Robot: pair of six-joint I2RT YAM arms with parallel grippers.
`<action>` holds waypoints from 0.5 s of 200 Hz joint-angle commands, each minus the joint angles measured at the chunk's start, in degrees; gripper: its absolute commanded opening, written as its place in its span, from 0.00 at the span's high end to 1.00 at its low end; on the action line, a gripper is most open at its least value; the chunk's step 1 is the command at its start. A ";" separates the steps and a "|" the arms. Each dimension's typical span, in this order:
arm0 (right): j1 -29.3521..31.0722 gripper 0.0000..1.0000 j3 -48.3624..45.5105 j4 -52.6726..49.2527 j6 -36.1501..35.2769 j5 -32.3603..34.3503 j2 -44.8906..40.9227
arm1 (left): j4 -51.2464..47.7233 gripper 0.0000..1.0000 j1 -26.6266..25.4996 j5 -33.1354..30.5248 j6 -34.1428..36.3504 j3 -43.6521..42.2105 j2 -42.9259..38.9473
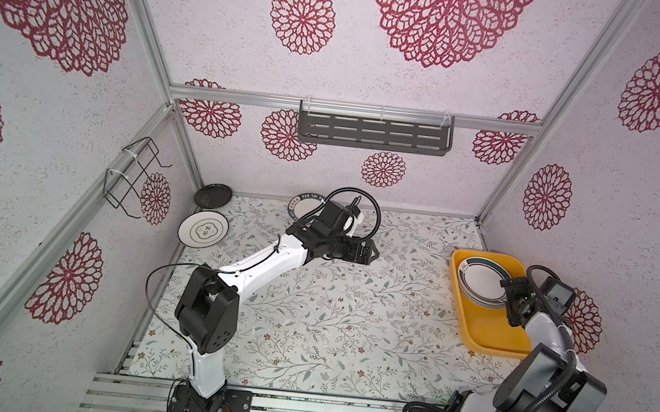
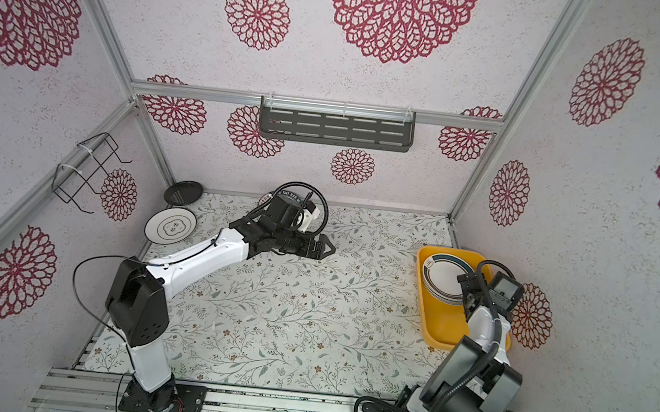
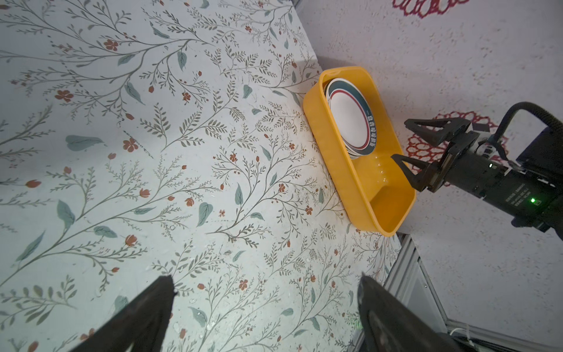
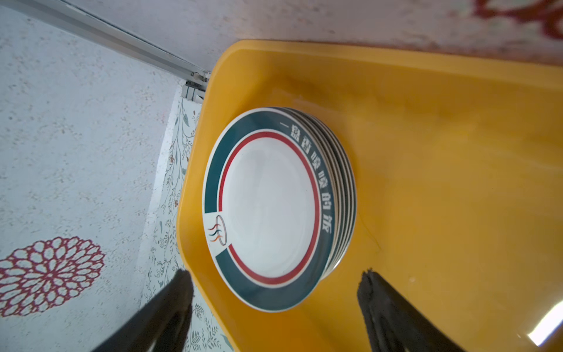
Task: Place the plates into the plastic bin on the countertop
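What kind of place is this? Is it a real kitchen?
Probably a pretend kitchen built for robot practice: flowery walls on a metal frame, a leafy countertop with plates, and two robot arms bolted in front.

bin (image 1: 488, 330) half free, plate stack (image 1: 479, 279) beside

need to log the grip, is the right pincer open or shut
Open: right pincer stands spread wide above the plastic bin, gripping nothing.

plate stack (image 4: 268, 207): teal-rimmed, flat in yellow bin (image 1: 486, 330) | black plate (image 1: 212, 195), line-motif plate (image 1: 203, 229), lettered plate (image 1: 298, 208): on countertop (image 1: 351, 301)
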 commanded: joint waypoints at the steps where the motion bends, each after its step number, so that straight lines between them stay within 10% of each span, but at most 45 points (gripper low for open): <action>1: 1.23 0.03 1.63 -6.29 -4.45 -0.01 -5.90 | 4.56 0.03 0.06 -2.64 -2.80 -4.43 -5.16; 100: 17.30 0.01 1.40 -15.56 -4.34 1.01 -20.54 | 12.03 0.03 0.08 -4.75 -10.25 -28.25 -25.99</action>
